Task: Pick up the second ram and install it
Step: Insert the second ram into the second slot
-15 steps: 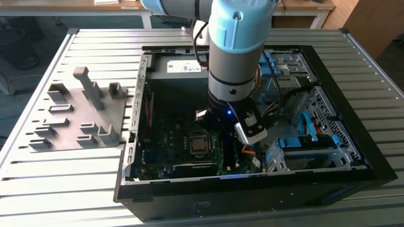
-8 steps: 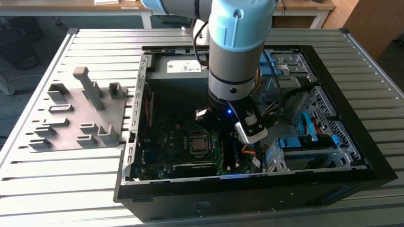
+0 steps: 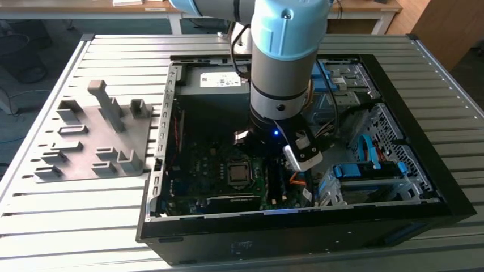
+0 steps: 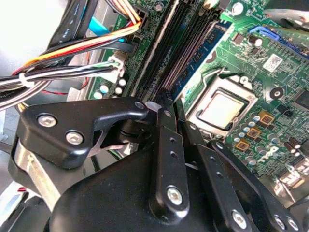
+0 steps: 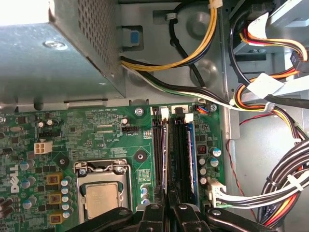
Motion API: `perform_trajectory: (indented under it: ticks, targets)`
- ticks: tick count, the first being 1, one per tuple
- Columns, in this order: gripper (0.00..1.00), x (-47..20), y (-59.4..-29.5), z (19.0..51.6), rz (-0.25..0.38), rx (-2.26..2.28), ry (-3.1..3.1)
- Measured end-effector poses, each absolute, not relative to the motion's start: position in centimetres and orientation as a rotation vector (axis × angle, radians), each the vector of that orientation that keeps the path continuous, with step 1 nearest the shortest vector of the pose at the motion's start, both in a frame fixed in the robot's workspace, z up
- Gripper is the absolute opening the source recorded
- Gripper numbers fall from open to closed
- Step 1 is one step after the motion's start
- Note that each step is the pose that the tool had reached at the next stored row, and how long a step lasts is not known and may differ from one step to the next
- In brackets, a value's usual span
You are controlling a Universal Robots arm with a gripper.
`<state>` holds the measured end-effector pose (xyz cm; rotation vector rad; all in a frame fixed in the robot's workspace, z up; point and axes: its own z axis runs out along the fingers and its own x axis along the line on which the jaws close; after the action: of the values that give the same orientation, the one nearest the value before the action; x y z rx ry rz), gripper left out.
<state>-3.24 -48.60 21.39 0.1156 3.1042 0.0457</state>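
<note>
My gripper [image 3: 274,169] is down inside the open computer case [image 3: 423,170], over the memory slots beside the processor socket [image 3: 238,173]. In both wrist views the two black fingers [image 5: 152,213] stand close together, shut on a thin dark stick seen edge-on, the second ram [image 5: 176,154]. It runs along a slot between the white end clips. In the second wrist view the gripper [image 4: 175,115] pinches the ram [image 4: 169,82] right at the slot rows. How deep the stick sits in the slot is hidden by the fingers.
Another stick with a blue edge [image 5: 191,154] stands in the neighbouring slot. Cable bundles [image 5: 280,183] hang close on one side, and the power supply box [image 5: 48,48] is beyond the board. A grey fixture plate [image 3: 98,141] lies on the table at the exterior view's left.
</note>
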Motion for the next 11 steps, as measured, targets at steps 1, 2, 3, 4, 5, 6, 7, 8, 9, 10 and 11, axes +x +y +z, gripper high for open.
perform_trajectory:
  ticks: [1,2,3,4,5,6,7,8,9,10,11]
  targets:
    - [0.14,-3.2,-48.6,21.4,0.045,0.113,3.105]
    - [0.14,-3.17,-48.6,21.41,0.044,0.11,3.106]
    - [0.14,-3.15,-48.6,21.43,0.043,0.107,3.106]
    - [0.14,-3.14,-48.59,21.48,0.042,0.104,3.107]
    - [0.14,-3.13,-48.59,21.57,0.041,0.103,3.108]
    - [0.14,-3.12,-48.59,21.68,0.041,0.102,3.108]
    - [0.14,-3.09,-48.58,21.73,0.041,0.101,3.108]
    - [0.14,-3.08,-48.58,21.73,0.041,0.101,3.109]
    - [0.14,-3.05,-48.58,21.74,0.041,0.101,3.11]
    - [0.14,-3.01,-48.58,21.74,0.041,0.1,3.111]
    - [0.14,-2.97,-48.58,21.75,0.041,0.099,3.113]
